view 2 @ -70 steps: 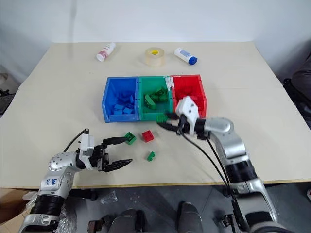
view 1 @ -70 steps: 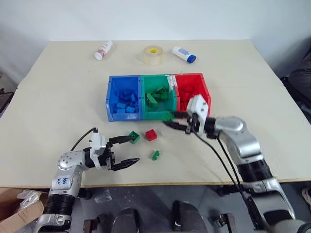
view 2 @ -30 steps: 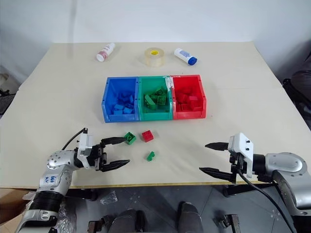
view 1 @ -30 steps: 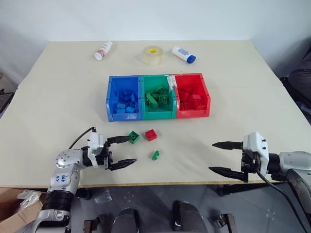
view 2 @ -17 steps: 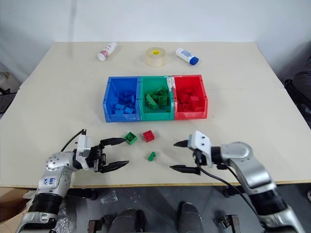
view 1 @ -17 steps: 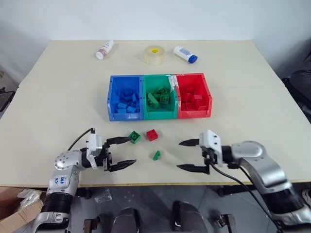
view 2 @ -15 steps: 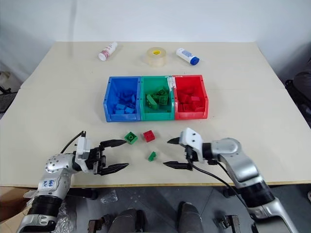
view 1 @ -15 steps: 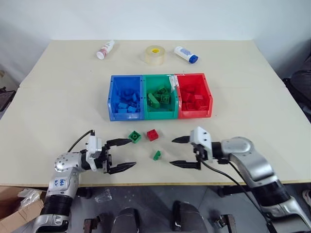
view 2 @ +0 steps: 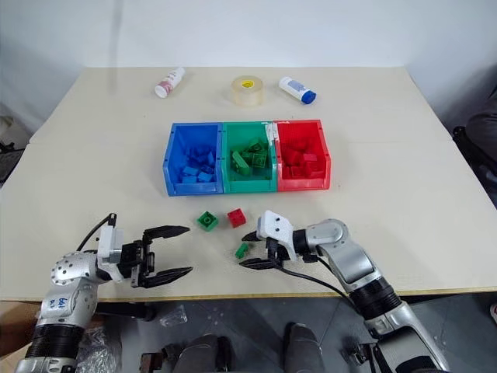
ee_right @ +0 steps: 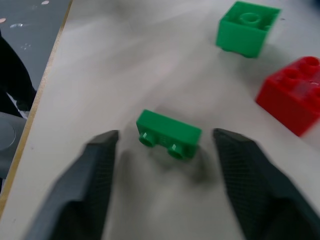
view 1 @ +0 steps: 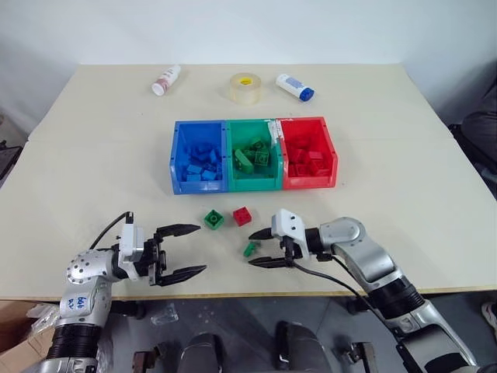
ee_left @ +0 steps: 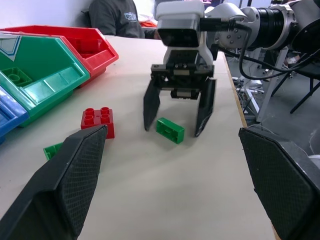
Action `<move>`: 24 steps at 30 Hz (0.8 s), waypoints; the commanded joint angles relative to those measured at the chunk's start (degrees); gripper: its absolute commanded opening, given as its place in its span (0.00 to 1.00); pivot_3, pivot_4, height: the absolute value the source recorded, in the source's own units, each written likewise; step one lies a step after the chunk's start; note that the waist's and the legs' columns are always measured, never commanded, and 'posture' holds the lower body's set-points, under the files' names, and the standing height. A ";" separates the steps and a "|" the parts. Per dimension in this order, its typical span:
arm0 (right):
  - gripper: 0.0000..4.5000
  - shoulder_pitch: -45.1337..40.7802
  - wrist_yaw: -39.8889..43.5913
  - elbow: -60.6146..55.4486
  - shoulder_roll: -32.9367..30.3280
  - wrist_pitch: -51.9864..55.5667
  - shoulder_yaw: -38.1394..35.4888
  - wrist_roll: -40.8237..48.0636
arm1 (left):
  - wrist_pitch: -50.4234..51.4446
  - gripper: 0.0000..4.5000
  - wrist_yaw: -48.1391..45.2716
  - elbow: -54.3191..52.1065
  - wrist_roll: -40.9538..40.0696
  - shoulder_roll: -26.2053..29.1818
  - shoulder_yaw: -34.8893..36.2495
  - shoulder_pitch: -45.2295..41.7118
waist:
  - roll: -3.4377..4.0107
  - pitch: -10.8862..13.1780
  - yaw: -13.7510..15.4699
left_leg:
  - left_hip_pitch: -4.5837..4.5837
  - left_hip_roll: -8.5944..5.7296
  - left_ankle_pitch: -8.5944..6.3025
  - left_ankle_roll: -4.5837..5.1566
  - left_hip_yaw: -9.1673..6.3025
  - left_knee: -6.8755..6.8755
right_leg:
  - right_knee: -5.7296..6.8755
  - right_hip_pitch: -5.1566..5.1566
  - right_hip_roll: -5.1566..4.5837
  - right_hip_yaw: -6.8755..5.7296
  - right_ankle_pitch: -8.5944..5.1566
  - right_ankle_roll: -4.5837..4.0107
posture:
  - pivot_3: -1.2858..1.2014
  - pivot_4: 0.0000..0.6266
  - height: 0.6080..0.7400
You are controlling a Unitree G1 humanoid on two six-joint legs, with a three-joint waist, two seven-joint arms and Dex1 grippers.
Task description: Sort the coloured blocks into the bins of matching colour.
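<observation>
The right pincer [view 1: 258, 247] sits low over the counter [view 1: 404, 179], its two black fingers spread on either side of a small green block [view 1: 249, 249] that lies flat on the surface. From the left wrist view the gap is plain: one finger [ee_left: 150, 106] stands on one side of that block, the other on the far side, neither pressing it. The right wrist view shows the same block lying between the finger tips with bare counter at both ends.

Over on the left, the left pincer [view 1: 182, 250] hangs spread wide near the front edge of the counter, holding nothing, its tips pointing toward the middle.

Just beyond the right pincer lies a red block [view 1: 242, 216], and beside that, on its left, a second green block [view 1: 213, 219], squarer in shape. Both rest loose on the counter, close together but apart, between the pincers and the bins.

Farther back stands the row of three bins, side walls touching: the blue bin [view 1: 177, 159] on the left with blue blocks inside, the green bin [view 1: 252, 184] in the middle with green blocks, the red bin [view 1: 331, 155] on the right with red ones.

At the far edge of the counter lie a white bottle with a reddish label [view 1: 165, 80], a clear tape roll [view 1: 244, 87] and a white bottle with a blue cap [view 1: 294, 87], well apart from the bins.
</observation>
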 commanded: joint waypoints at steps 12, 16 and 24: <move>0.31 -1.50 -1.14 -5.55 1.55 1.58 -6.14 6.26 | 0.65 1.00 0.90 -3.16 -1.46 0.70 1.32 1.81 | 0.00 0.00 0.03 | 0.00 0.00 0.00 0.00 0.00 0.00 | 0.01 0.00 0.00 0.00 0.00 0.00 | 0.52 0.24 1.00; 0.31 -6.37 -3.97 -2.55 2.62 1.62 -10.05 7.02 | 0.36 1.00 1.15 -2.85 -1.38 0.31 1.23 1.72 | 0.00 0.00 -0.07 | 0.00 0.01 0.00 0.00 0.00 0.01 | 0.02 -0.02 0.00 0.00 0.00 0.00 | 0.52 0.24 1.00; 0.38 -22.22 -15.23 20.56 7.19 -8.14 -14.38 0.51 | -0.30 1.00 0.93 -1.40 -1.10 0.25 1.38 0.99 | 0.01 0.00 -0.32 | 0.01 0.02 0.01 -0.02 0.06 -0.04 | 0.09 -0.06 0.00 0.01 -0.02 -0.04 | 0.52 0.24 1.00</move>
